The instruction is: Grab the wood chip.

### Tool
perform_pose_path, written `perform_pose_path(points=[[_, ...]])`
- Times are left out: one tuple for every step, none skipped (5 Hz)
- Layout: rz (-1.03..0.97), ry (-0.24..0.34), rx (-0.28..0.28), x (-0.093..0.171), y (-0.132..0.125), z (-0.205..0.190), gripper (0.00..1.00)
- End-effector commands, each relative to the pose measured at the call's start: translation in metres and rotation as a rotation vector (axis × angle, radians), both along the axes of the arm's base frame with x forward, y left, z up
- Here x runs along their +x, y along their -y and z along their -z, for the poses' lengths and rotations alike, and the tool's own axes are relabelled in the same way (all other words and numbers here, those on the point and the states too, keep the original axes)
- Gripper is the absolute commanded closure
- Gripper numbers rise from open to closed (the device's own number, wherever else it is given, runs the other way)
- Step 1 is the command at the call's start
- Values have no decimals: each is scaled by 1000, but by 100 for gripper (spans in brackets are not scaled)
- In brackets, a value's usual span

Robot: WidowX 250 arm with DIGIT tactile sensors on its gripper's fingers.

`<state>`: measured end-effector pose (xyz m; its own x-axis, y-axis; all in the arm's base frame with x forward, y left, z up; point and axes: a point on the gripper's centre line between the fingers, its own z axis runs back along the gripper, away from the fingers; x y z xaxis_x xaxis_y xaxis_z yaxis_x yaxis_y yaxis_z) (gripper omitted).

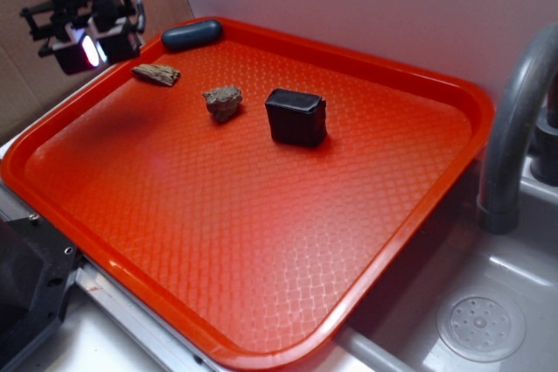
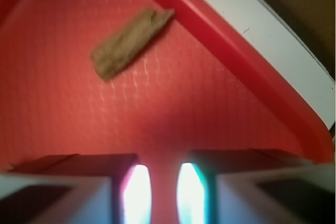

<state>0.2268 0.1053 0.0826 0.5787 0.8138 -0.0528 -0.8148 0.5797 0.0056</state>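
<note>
Overhead, the black WidowX gripper (image 1: pixel 85 45) hangs in the air above the far left corner of a textured orange-red plastic tray (image 1: pixel 261 241), its two glowing fingertip pads (image 2: pixel 137 192) set close together with only a narrow strip of tray visible between them in the wrist view; nothing is held between them.

Just beside the gripper, the small flat tan-brown sliver of rough wood, the wood chip (image 1: pixel 157 74), lies flat on the tray floor near the far rim. In the wrist view the wood chip (image 2: pixel 130 42) sits ahead of the fingers and to the left, lying on a diagonal, apart from both pads.

A smooth dark blue-grey oblong (image 1: pixel 192 34) rests against the tray's far rim, near the chip but not touching it. A lumpy grey-brown rock (image 1: pixel 224 102) sits to the chip's right, apart from it, and a black rounded block (image 1: pixel 296 117) stands just beyond the rock toward the tray's middle.

To the right of the tray a curved grey faucet pipe (image 1: pixel 516 119) rises above a grey sink basin with a round drain cover (image 1: pixel 480 327).
</note>
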Motion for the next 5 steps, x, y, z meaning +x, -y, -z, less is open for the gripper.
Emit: perform_pose_path(points=[[-135,7,22,22,-9,13,0],[-146,10,8,28,-5,11,0],[-209,7,-4,37,0,17,0],[-262,8,4,47,4,28,0],[-300,5,22,47,7,38,0]])
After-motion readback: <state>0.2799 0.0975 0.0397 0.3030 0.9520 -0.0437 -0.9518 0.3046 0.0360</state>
